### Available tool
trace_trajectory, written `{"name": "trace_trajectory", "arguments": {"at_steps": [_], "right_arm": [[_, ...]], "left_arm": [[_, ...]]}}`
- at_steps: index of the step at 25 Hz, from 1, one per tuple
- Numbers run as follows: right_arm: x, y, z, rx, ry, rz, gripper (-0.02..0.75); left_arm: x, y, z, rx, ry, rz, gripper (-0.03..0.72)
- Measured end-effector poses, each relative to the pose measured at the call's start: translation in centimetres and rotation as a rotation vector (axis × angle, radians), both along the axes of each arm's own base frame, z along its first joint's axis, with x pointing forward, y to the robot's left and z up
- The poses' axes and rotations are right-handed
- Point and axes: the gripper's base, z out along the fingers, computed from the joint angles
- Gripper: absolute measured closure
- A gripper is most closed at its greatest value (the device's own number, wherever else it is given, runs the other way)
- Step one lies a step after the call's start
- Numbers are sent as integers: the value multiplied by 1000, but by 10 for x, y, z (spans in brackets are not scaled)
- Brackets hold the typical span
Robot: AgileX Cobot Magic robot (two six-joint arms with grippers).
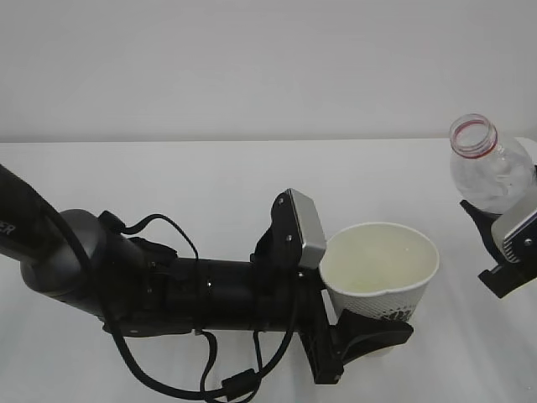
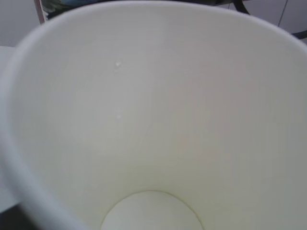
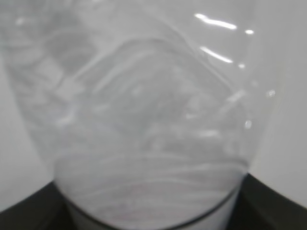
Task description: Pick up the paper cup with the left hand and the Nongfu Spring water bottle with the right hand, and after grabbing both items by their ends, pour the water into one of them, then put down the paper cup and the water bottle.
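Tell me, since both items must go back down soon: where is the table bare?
Bare table runs behind the left hand to the wall, and between the paper cup and the Nongfu Spring water bottle. The front left, under arm and cables, is crowded.

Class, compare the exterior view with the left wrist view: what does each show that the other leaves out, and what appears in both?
Only the exterior view shows the left hand gripping the paper cup low on its wall, the cup's printed outside, the white table, and the uncapped Nongfu Spring water bottle with its red neck ring, held by the right hand at the far right, apart from the cup.

Only the left wrist view shows the cup's round bottom and small droplets on the inner wall.

Both show the cup's cream inside and rim.
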Motion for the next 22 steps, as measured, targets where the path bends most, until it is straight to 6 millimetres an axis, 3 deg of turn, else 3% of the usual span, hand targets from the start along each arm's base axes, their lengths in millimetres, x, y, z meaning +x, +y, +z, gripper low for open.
{"name": "trace_trajectory", "arguments": {"at_steps": [22], "right_arm": [[0,1,0,22,5,11,244]], "left_arm": [[-2,1,-3,38,-10,-25,151]]}}
